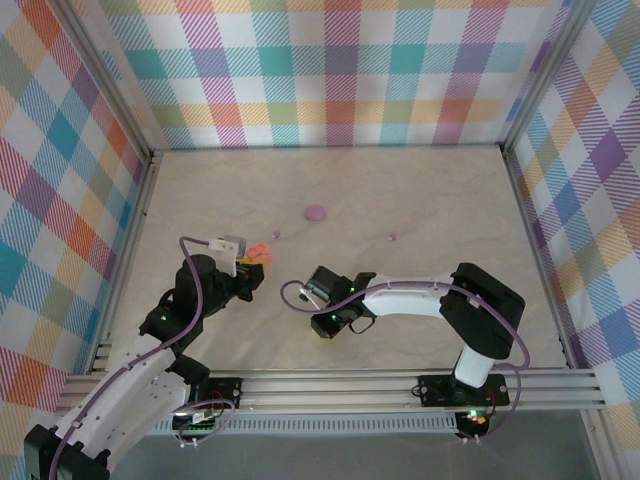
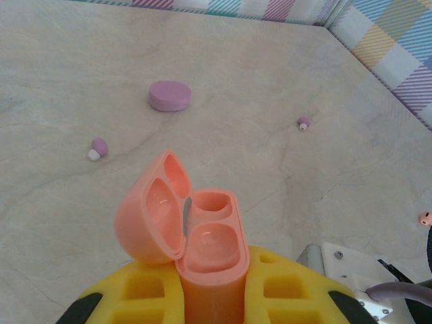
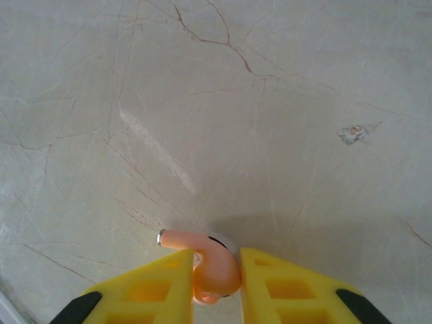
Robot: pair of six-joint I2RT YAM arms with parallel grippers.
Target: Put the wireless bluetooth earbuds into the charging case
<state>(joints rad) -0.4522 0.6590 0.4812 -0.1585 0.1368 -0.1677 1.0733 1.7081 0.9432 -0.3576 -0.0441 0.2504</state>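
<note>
The right hand (image 3: 216, 264) is closed on an orange-pink earbud (image 3: 206, 260). The earbud is pinched by its rounded body between the yellow fingers (image 3: 155, 290), with the stem projecting to the left, close above the tabletop (image 3: 270, 101). The left hand (image 2: 212, 280) is clamped on the lower part of the orange-pink charging case (image 2: 209, 246). The lid (image 2: 152, 212) is swung open to the left and both wells (image 2: 210, 202) are seen to be empty.

The hold on the earbud is judged shallow and set on a curved surface, so the earbud could be squeezed out or turned while it is carried. With the stem lying crosswise, a well may be met at the wrong angle and the earbud left perched on the rim. A firm push could slide the case down through the left fingers. The lid could also be knocked shut by a finger passing too close.

From above, the two hands are seen near each other, with bare tabletop between them. The side of the case away from the lid appears free for an approach. The purple case (image 1: 316, 212) and a purple earbud (image 1: 276, 235) lie farther out, apart from both hands, and a second purple earbud (image 1: 392, 237) lies off to the right. The checked walls (image 1: 340, 70) are well apart from the work.
</note>
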